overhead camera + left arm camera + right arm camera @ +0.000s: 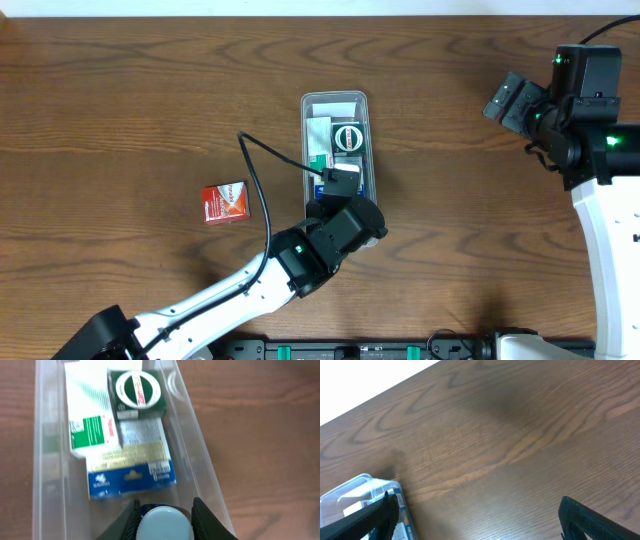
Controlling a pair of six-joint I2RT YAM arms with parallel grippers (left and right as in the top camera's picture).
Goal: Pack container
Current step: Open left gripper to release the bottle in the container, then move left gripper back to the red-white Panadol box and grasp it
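**Overhead:** Your container [334, 97] sits just right of the frame's center on the counter [150, 100], long side running top to bottom, with boxes packed inside. The left arm [300, 262] reaches in from the lower left, and its wrist covers the container's lower end. A black cable [262, 190] loops off that wrist. 1 red box [224, 203] lies on the counter left of the container, apart from it. The right arm [585, 120] stands at the right edge, well apart from the container.

**Left wrist:** You are looking down into the container, and its clear walls show as narrow strips along the sides. 3 boxes lie in it:
- a white and green box [90, 415] at upper left
- a dark green box [136, 390] with a round label at top center
- a blue and gold box [130, 467] below them

At the bottom edge the left fingers [122, 522] are closed in on a pale rounded item [165, 524], 1 finger against each side of it, over the container's near end.

**Right wrist:** Mostly bare counter fills this view. 1 corner of the container shows at lower left. The right fingers [370, 517] are spread wide to the 2 bottom corners, with nothing between them.
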